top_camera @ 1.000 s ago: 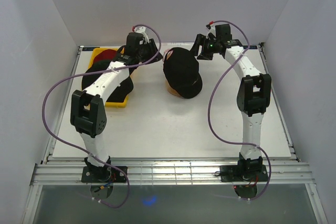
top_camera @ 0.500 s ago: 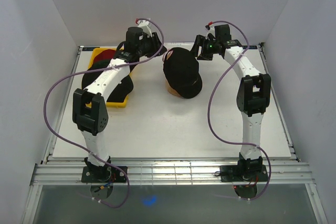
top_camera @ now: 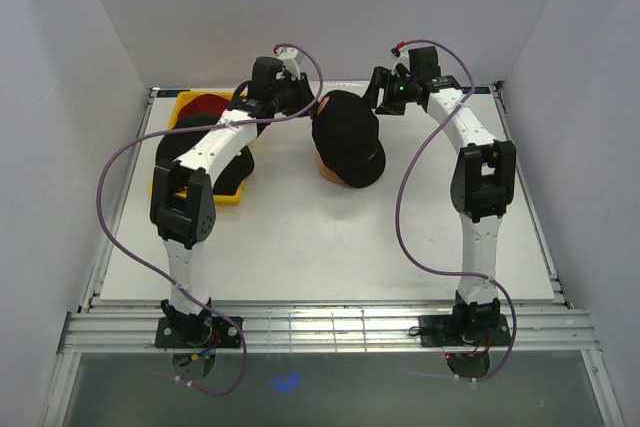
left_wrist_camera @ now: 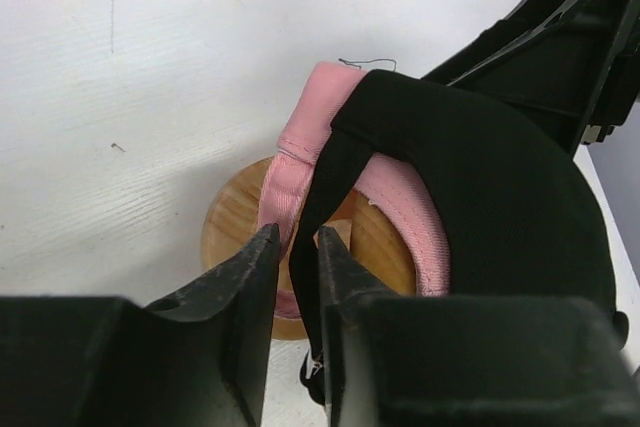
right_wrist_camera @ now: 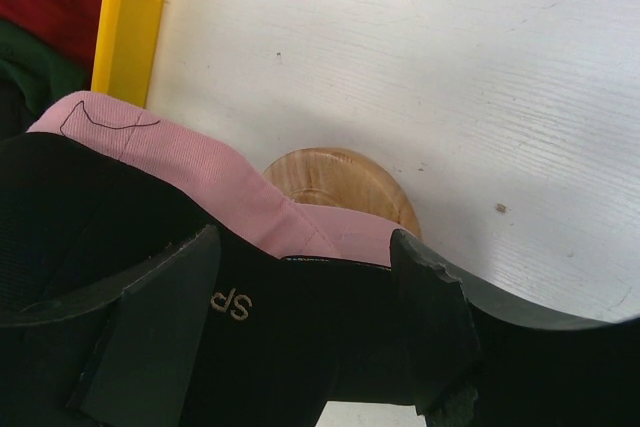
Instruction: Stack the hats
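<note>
On the wooden stand (left_wrist_camera: 235, 222): the black cap (top_camera: 346, 137) sits at the middle of the surface (top_camera: 300, 237), its rear lifted so the pink lining (left_wrist_camera: 300, 147) shows.
Left end effector (left_wrist_camera: 297, 247): at the cap's rear left, fingers nearly together and pinching the black back strap.
Right end effector (right_wrist_camera: 300, 247): at the cap's rear right, fingers wide apart with the black edge lying between them; no clear grip.
Yellow tray (top_camera: 185, 99): left of the stand, holding a red cap (top_camera: 205, 104) and a dark green cap (top_camera: 190, 125).
</note>
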Available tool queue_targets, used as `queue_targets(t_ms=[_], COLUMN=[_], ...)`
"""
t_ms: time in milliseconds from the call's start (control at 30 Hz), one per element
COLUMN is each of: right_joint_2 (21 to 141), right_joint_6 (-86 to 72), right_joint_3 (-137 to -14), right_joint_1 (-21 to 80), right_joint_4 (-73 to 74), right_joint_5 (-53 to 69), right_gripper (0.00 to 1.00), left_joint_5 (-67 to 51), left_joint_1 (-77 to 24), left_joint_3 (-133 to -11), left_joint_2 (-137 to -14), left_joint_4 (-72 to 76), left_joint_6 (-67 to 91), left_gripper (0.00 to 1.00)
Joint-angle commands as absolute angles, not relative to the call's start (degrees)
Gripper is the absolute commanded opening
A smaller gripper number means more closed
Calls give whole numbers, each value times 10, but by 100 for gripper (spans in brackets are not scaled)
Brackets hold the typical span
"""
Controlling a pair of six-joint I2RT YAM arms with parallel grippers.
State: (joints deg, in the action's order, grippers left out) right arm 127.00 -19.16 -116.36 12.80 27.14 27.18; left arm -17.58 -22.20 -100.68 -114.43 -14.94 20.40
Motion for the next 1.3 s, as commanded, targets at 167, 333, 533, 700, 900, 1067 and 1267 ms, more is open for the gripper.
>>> queue_targets(t_ms=[167,333,533,700,900,1067,1267], right_joint_2=[1243,1223,1179,1105,1028,1015,1038], right_joint_6=[-184,-190,-214,-224,-257,-310,-353], right_joint_3=[-1179,-1166,-1087,-970,-782,-682,-650], right_joint_1=[136,130,104,80,72,76,81], right_joint_4=[285,306,301,254,140,55,-9], right_joint_5=[261,195,191,213,286,323,329], right_gripper=[73,75,78,79,81,80,81], left_joint_5=[-132,-111,-96,-90,-68,-66,-62], left_joint_1=[-240,-241,-241,-241,-241,-241,-241], left_joint_3=[-1032,-1028,-1009,-1001,-998,-991,-993], left_joint_2=[-1138,-1137,-1129,-1127,-1132,-1129,-1134], left_joint_4=[-178,-190,-190,-192,-207,-208,-214], left_joint_6=[181,180,180,180,182,182,182], left_gripper=[15,0,0,0,0,0,0])
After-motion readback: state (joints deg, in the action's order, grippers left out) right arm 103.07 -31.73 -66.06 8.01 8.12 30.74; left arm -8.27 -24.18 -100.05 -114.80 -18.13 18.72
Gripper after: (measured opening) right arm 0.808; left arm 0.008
